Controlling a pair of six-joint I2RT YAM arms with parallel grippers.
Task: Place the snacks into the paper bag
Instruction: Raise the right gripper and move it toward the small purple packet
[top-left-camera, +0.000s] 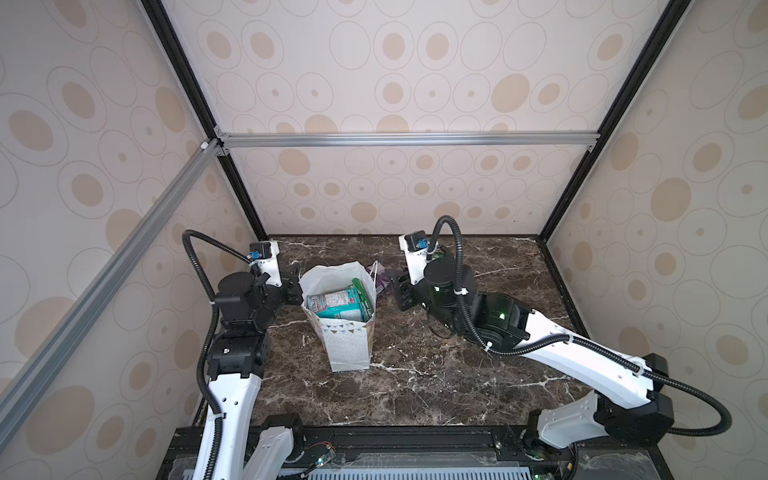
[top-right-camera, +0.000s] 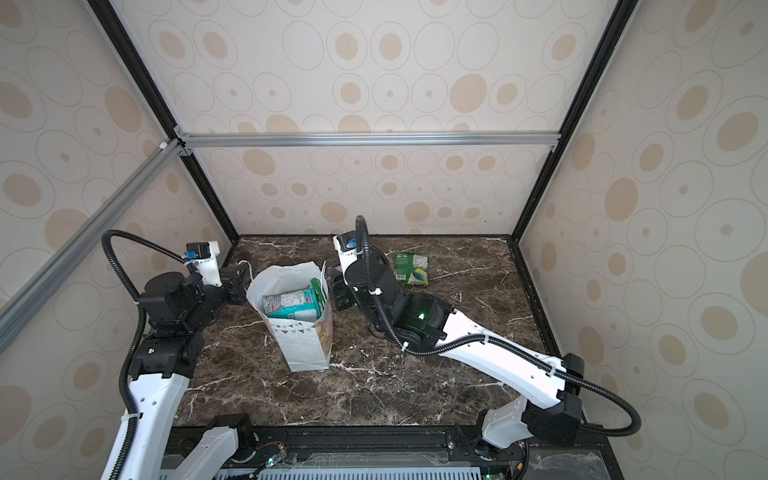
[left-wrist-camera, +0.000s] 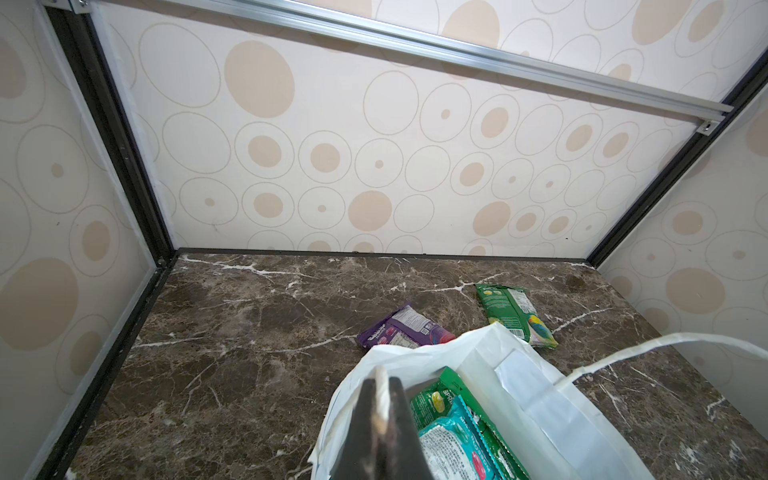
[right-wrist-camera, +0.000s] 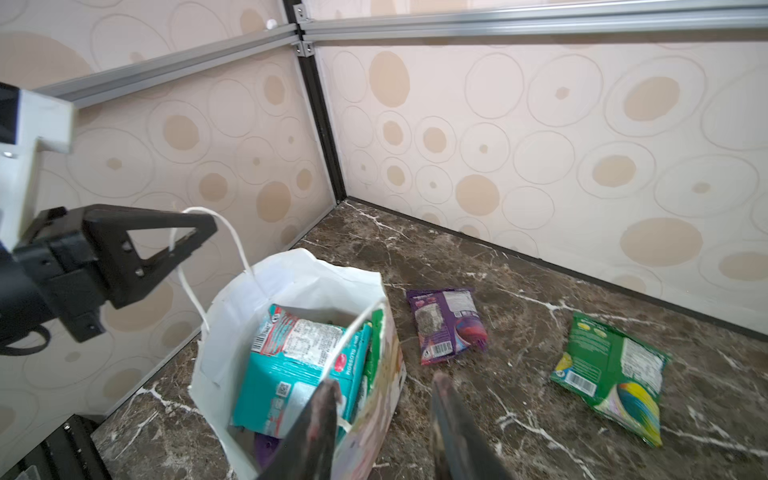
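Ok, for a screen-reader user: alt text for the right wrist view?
An open white paper bag holding a teal packet stands on the table, the left gripper pinching its cord handle. The open right gripper hovers at its rim; a purple packet and a green packet lie nearby.

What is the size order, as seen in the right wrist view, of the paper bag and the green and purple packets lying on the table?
1. paper bag
2. green packet
3. purple packet
True packet sizes stay unsure; their distances from the camera may differ.

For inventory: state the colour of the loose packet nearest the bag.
Purple packet; right wrist view.
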